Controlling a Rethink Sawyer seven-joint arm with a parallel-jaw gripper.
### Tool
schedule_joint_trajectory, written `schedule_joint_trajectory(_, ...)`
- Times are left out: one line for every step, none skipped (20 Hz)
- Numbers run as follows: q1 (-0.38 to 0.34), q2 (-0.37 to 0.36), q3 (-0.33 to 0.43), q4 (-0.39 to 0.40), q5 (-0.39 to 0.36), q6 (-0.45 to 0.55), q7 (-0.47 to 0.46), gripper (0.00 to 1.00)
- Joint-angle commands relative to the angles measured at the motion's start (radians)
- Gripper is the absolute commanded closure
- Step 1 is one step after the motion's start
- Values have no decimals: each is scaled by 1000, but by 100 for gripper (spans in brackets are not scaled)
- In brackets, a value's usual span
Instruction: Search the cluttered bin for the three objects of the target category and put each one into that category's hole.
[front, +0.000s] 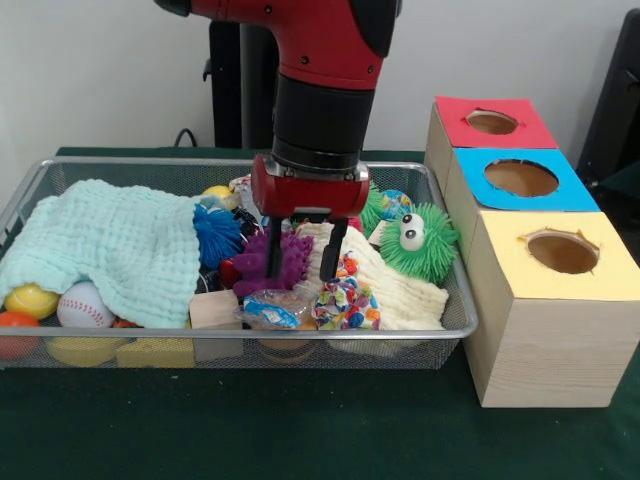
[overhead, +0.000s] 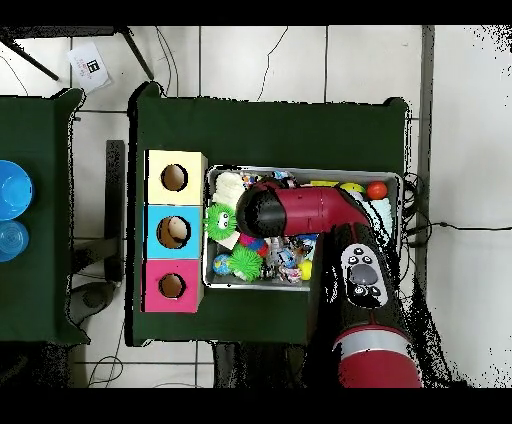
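Going from the left of the front view, the bin (front: 455, 300) holds a pale green cloth (front: 105, 250) with balls tucked under its near edge, then a blue spiky ball (front: 217, 235), a purple spiky toy (front: 268, 262), and near the front rim one clear crinkly packet (front: 270, 308) with blue and red print, lying at about 7 o'clock from the gripper (front: 302, 265). The gripper hangs low over the middle of the bin with its two dark fingers narrowly apart and nothing between them, as far as I can see. Just right of it lies the confetti-patterned bundle (front: 347, 300) on a cream cloth (front: 400, 295), then the green googly-eyed toy (front: 418, 243), then the three boxes (front: 545, 330) on the desk (front: 300, 430) with red, blue and yellow tops. I judge the task barely begun: only one packet shows, not gripped, the other two not spotted (perhaps buried). The front view shows the fingers and packet; overhead, the arm (overhead: 300, 212) covers them, yet it looks straight down the holes, with nothing certain inside
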Motion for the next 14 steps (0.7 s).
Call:
schedule_joint_trajectory(-11,67,60,-50,-60,-1,-5,0)
schedule_joint_trajectory(-11,69,59,-52,-60,-3,-3,0)
schedule_joint_trajectory(-12,75,57,-50,-60,-14,5,0)
schedule_joint_trajectory(-13,78,57,-48,-57,-18,10,0)
schedule_joint_trajectory(-14,82,57,-46,-54,-24,18,0)
schedule_joint_trajectory(-15,85,56,-46,-53,-28,21,0)
schedule_joint_trajectory(-14,93,56,-49,-54,-35,25,0)
schedule_joint_trajectory(-14,97,54,-50,-54,-37,27,0)
schedule_joint_trajectory(-13,100,53,-51,-53,-40,30,0)
schedule_joint_trajectory(-12,100,52,-51,-51,-39,33,0)
schedule_joint_trajectory(-11,100,51,-51,-49,-38,36,0)
schedule_joint_trajectory(-10,102,49,-52,-48,-36,38,0)
schedule_joint_trajectory(-7,106,45,-54,-48,-39,43,0)
schedule_joint_trajectory(-4,109,42,-56,-48,-39,46,0)
